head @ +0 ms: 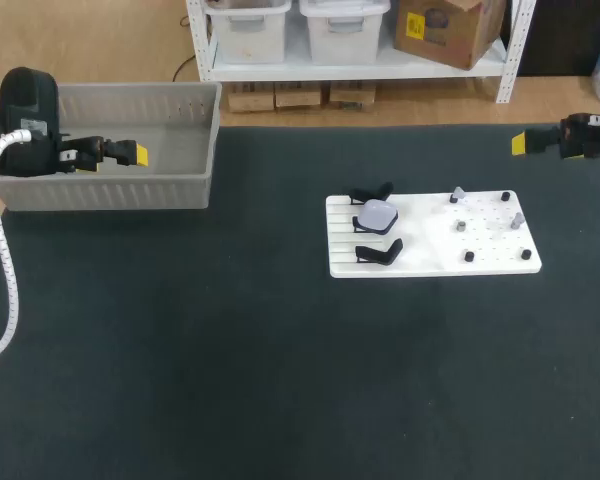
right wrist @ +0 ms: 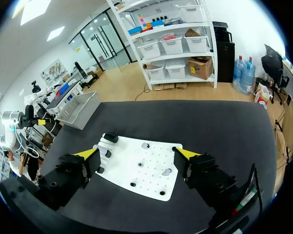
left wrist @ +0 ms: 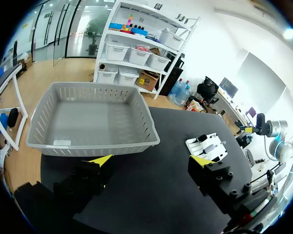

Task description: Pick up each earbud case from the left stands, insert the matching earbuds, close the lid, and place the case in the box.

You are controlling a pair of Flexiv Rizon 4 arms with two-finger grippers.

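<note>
**Earbud case.** One pale lavender, rounded earbud case is recorded just right of centre frame in the head view. It is seated on the middle of three black forked stands. The upper and lower stands are seen to be unoccupied. Whether the lid is open cannot be told.

**Board.** The stands are carried on the left half of a flat white rectangular board. Small grey pieces, taken to be earbuds, are set among black pegs on its right half. They are too small to be counted reliably.

**Box.** A grey perforated plastic box is placed at the upper left of the frame, well apart from the board. No case is seen inside it in the left wrist view.

**Left gripper**. It is held near the box's front wall, its yellow-tipped fingers spread wide with nothing between them.

**Right gripper**. It is held off the board, which lies ahead of its fingers. The fingers are likewise parted and nothing is carried.

**Table.** All of the above is laid on a dark matte table.

**Progress.** The visible case is judged untouched: picking up, earbud insertion, lid closing and boxing are all left to be done.
</note>
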